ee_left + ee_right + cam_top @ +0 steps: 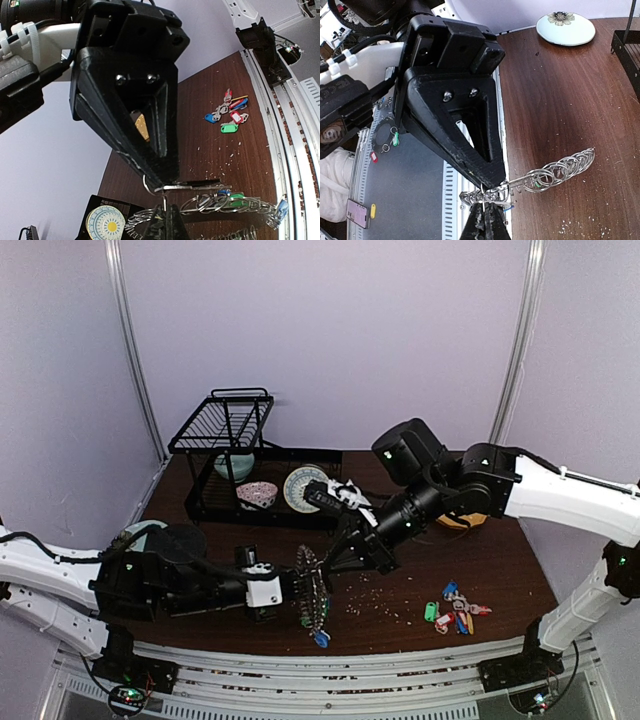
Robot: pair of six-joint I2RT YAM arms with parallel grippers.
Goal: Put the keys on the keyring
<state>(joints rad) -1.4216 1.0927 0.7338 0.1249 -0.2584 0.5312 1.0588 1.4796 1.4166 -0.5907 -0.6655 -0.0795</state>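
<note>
The keyring (318, 605) is a silver ring hung with small silver rings and blue and green tags. It stands on edge above the table's front middle. My left gripper (298, 590) is shut on its left rim; in the left wrist view the jaws (166, 195) pinch the rim and the silver rings (235, 204) trail to the right. My right gripper (330, 565) comes down on the ring's top from the right. In the right wrist view it (487, 196) is shut on a small silver piece on a loop, seemingly the keys (482, 190), pressed against the keyring's coil of rings (555, 172).
A loose bunch with red, blue and green tags (455, 612) lies at the front right, also in the left wrist view (227, 112). A black dish rack (225, 440) with bowls and a patterned plate (300, 487) stands at the back. A white plate (565, 27) lies at the left. Crumbs dot the table.
</note>
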